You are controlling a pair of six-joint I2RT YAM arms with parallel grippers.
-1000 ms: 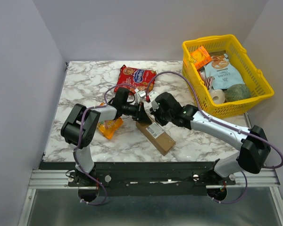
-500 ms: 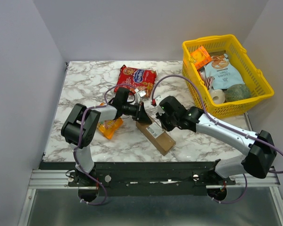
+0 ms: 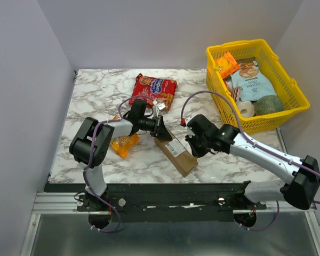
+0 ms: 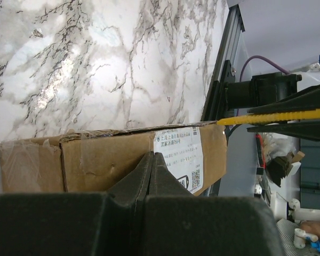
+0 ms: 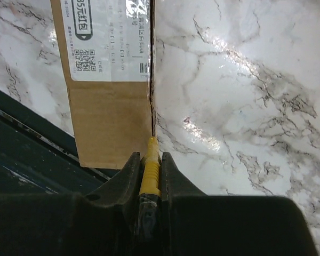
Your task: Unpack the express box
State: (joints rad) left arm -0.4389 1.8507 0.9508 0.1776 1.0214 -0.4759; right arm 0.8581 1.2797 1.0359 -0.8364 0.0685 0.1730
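Note:
The express box [image 3: 176, 150], a brown carton with a white label, lies diagonally on the marble table's middle front. My left gripper [image 3: 161, 129] is shut, with its tips at the box's far end; in the left wrist view the closed tips [image 4: 152, 156] rest against the cardboard [image 4: 96, 160] beside the label. My right gripper [image 3: 194, 144] stands at the box's right side, shut on a yellow ridged cutter [image 5: 150, 170]. In the right wrist view the cutter's tip touches the box's right edge [image 5: 109, 106] near its front end. The cutter also shows in the left wrist view [image 4: 272, 116].
A yellow basket [image 3: 258, 120] holding snack packs and a roll stands at the back right. A red snack bag [image 3: 153, 89] lies behind the box, and an orange pack [image 3: 122, 143] sits under the left arm. The table's front rail [image 3: 165, 188] runs just below the box.
My right arm has slid right and toward the table's front, along the box's right side, carrying the cutter. The left gripper and the box have stayed put.

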